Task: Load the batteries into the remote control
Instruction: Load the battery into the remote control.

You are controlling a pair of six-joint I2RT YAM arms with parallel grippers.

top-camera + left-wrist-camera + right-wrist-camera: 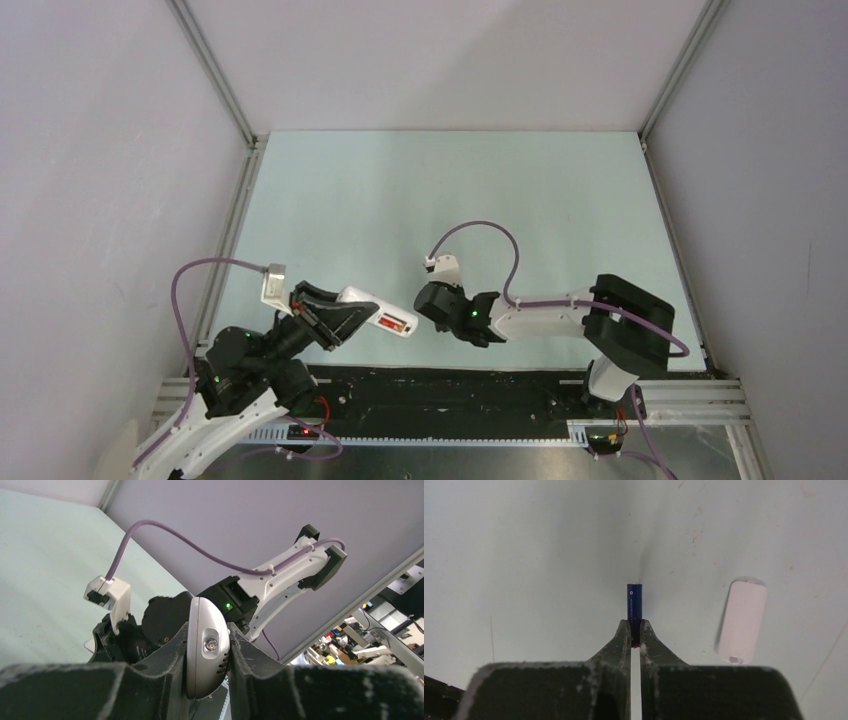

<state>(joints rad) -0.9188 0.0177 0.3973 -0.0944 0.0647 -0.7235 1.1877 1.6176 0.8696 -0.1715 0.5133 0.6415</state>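
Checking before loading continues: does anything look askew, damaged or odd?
Nothing stands out. The left pincer clamps the remote control, the right pincer holds the dark blue battery by one end, and the white cover plate lies flat on the table.

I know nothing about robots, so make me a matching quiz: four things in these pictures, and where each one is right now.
Things:
1. small white rectangular remote control
2. dark blue cylindrical battery
3. small white flat cover plate
4. red-orange battery

Places:
A. lying on the pale green table
B. clamped in the left gripper
C. seated in the remote's open back
D. pinched in the right gripper

Pairs: 1-B, 2-D, 3-A, 4-C.
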